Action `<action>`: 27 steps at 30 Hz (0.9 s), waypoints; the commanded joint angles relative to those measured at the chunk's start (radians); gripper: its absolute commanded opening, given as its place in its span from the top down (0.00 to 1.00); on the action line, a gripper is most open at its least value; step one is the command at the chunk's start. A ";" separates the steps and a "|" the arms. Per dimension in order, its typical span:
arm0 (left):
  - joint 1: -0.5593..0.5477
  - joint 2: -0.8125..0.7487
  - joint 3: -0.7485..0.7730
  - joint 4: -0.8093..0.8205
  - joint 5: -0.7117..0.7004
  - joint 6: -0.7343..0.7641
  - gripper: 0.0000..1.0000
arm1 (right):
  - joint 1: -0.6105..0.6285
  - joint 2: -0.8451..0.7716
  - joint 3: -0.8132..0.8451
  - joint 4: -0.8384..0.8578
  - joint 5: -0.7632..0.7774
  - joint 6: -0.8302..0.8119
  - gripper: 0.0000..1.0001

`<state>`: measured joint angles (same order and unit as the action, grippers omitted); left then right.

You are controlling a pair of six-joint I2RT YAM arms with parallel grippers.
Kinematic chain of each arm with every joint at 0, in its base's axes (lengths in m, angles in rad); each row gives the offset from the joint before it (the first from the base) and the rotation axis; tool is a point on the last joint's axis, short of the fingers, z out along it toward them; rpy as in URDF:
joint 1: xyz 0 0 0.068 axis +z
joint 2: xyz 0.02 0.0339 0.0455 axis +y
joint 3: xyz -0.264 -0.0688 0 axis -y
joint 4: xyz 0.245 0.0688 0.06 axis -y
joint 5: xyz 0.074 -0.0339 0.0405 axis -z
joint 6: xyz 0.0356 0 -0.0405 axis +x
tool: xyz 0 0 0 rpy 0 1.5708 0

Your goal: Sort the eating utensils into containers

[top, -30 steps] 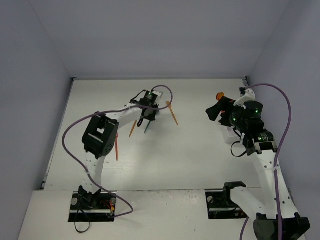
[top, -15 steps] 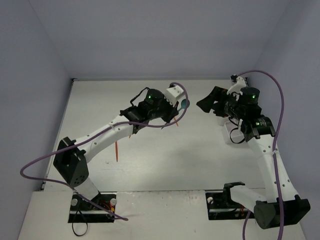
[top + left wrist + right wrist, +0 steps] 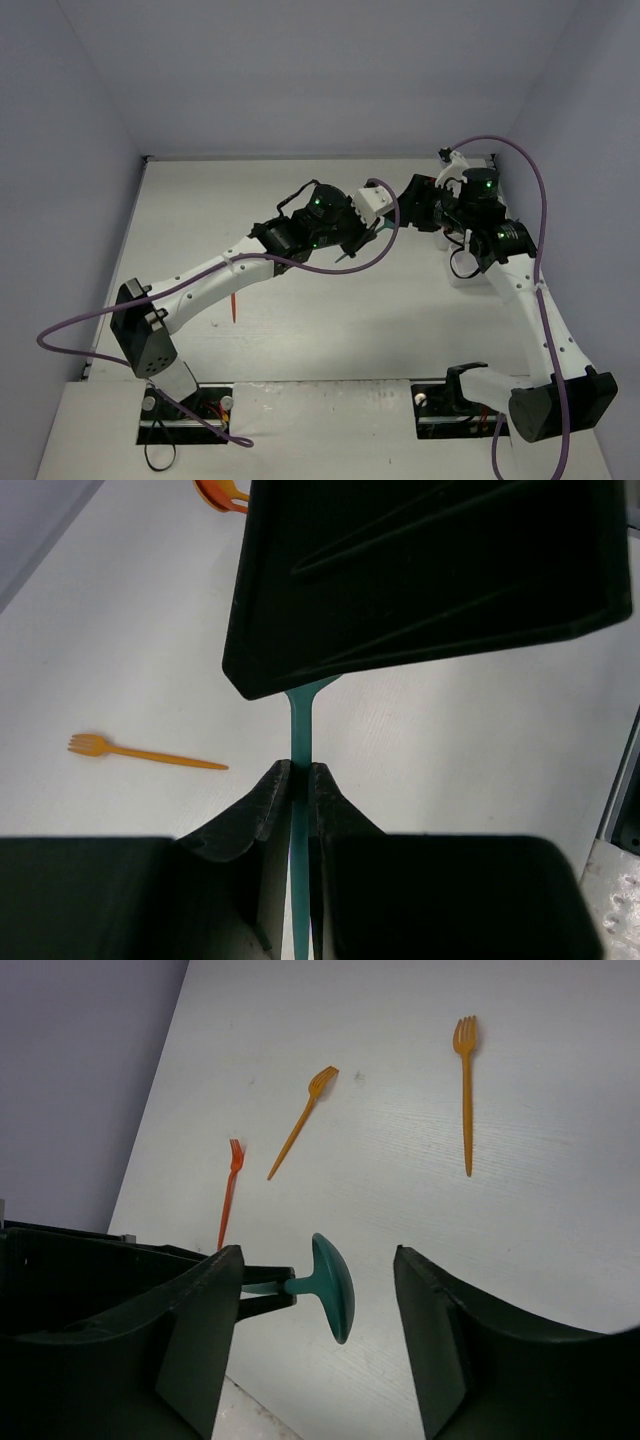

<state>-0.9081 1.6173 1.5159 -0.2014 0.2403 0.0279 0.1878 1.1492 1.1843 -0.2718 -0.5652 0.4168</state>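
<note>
My left gripper (image 3: 300, 772) is shut on the handle of a teal spoon (image 3: 299, 720), held off the table. The spoon's bowl (image 3: 332, 1285) hangs between the wide-apart fingers of my right gripper (image 3: 318, 1295), touching neither, so that gripper is open. In the top view the two grippers meet mid-table at the back, left gripper (image 3: 388, 222) facing right gripper (image 3: 412, 203). Three orange forks (image 3: 465, 1090) (image 3: 303, 1120) (image 3: 230, 1205) lie flat on the table. A white container (image 3: 462, 276) shows only partly under the right arm.
One red-orange fork (image 3: 235, 305) lies near the left arm's lower link. Another orange fork (image 3: 140, 752) lies left of the left fingers, and an orange utensil end (image 3: 220, 492) shows at the top edge. Grey walls enclose the table (image 3: 200, 200) on three sides.
The left arm swung right and stretched out, carrying the teal spoon to the right gripper. The right gripper turned left toward it, and its fingers have narrowed a little.
</note>
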 commanded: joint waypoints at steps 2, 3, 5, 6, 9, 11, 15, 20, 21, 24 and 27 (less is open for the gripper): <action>-0.008 -0.060 0.070 0.007 -0.021 0.032 1.00 | 0.006 -0.003 0.018 0.057 -0.021 -0.021 0.53; -0.008 -0.060 0.073 0.007 -0.019 0.032 1.00 | 0.006 -0.003 0.015 0.057 -0.021 -0.022 0.56; -0.009 -0.062 0.074 0.005 -0.026 0.032 1.00 | 0.007 -0.010 0.009 0.057 -0.022 -0.026 0.67; -0.010 -0.061 0.076 0.003 -0.028 0.032 1.00 | 0.008 -0.012 0.006 0.057 -0.022 -0.026 0.70; -0.012 -0.060 0.081 -0.001 -0.030 0.033 1.00 | 0.008 -0.022 -0.005 0.055 -0.021 -0.028 0.79; -0.014 -0.061 0.083 -0.003 -0.027 0.035 1.00 | 0.008 -0.023 -0.014 0.056 -0.020 -0.032 0.83; -0.020 -0.062 0.095 -0.012 -0.024 0.039 1.00 | 0.011 -0.029 -0.025 0.052 -0.015 -0.051 0.96; -0.020 -0.070 0.090 -0.026 -0.057 0.033 0.91 | 0.013 -0.047 -0.028 0.051 0.040 -0.101 1.00; -0.020 -0.071 0.089 -0.031 -0.065 0.030 0.73 | 0.013 -0.050 -0.026 0.050 0.056 -0.124 1.00; -0.020 -0.081 0.071 -0.046 -0.096 0.018 0.37 | 0.013 -0.056 -0.017 0.049 0.129 -0.180 1.00; -0.015 -0.106 0.024 -0.047 -0.170 -0.003 0.27 | 0.012 -0.044 -0.001 0.048 0.218 -0.243 1.00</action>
<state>-0.9230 1.6086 1.5467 -0.2831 0.1626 0.0451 0.1922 1.1158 1.1465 -0.2729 -0.4695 0.2770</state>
